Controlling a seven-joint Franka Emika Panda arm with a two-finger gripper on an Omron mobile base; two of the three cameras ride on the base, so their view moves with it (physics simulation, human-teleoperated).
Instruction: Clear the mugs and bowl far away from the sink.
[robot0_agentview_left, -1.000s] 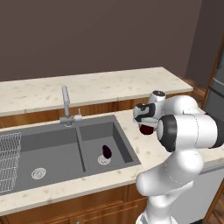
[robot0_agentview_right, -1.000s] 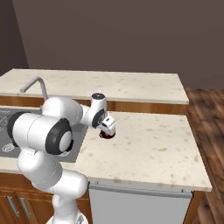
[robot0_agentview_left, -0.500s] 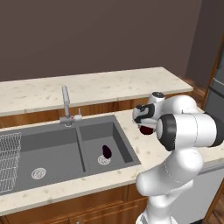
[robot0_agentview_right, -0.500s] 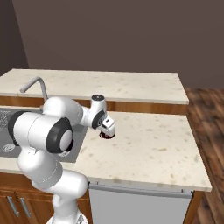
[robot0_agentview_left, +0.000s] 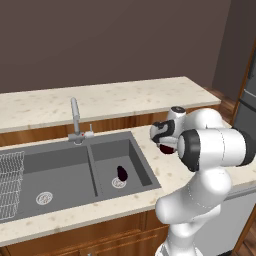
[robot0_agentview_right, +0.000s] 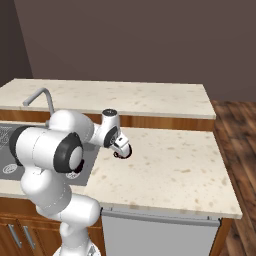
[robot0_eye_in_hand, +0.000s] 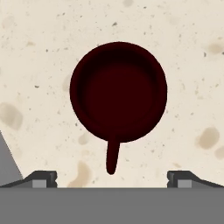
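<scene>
1. The gripper (robot0_eye_in_hand: 112, 177) stood wide open, holding nothing, directly above a maroon mug (robot0_eye_in_hand: 118, 92).
2. That mug sat upright on the counter (robot0_agentview_right: 170, 165), near the sink (robot0_agentview_left: 75, 170) edge.
3. An eggplant (robot0_agentview_left: 121, 173), apparently, lay in the basin.

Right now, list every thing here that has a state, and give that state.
maroon mug on the counter: upright, empty, unheld.
eggplant in the sink: in the right basin, beside the drain.
gripper: open, directly above the counter mug.
faucet: no water running.
</scene>
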